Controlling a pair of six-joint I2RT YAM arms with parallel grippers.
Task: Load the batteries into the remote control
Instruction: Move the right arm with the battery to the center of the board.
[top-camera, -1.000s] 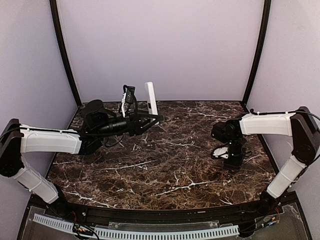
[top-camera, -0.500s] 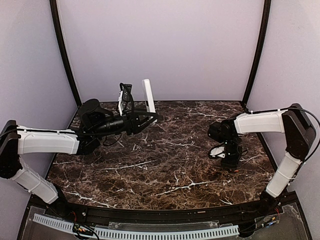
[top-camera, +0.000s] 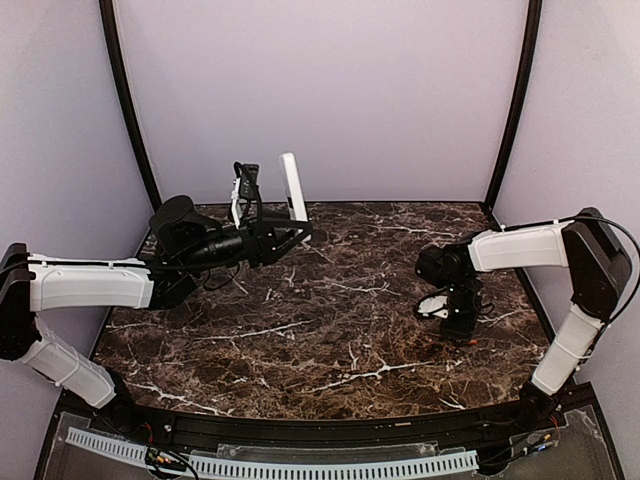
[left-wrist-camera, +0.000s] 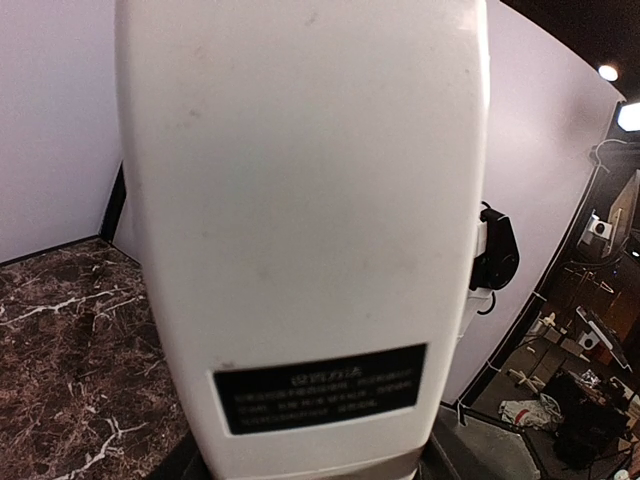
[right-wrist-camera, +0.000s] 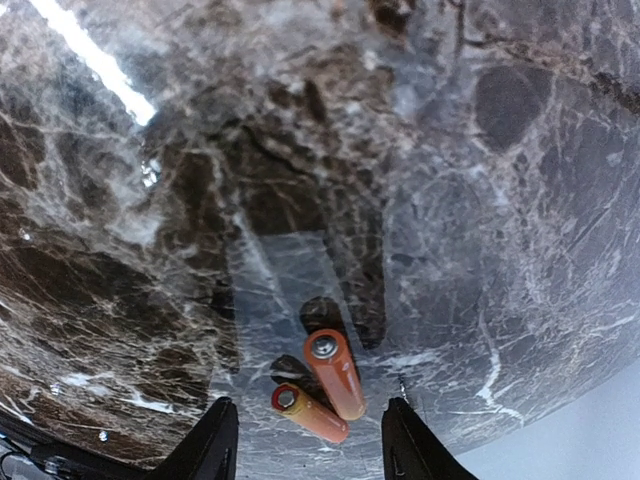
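While the two batteries (right-wrist-camera: 325, 390) lay side by side on the marble table (top-camera: 330, 330), low in the right wrist view, I judged the pick-up step to be in hand. The right gripper (right-wrist-camera: 310, 445) hung over them, jaws parted, a finger either side, touching neither. Next it needed to descend and close on one cell. Upper left in the overhead view, the left gripper (top-camera: 292, 230) clasped the remote control (top-camera: 293, 185) upright by its lower end.
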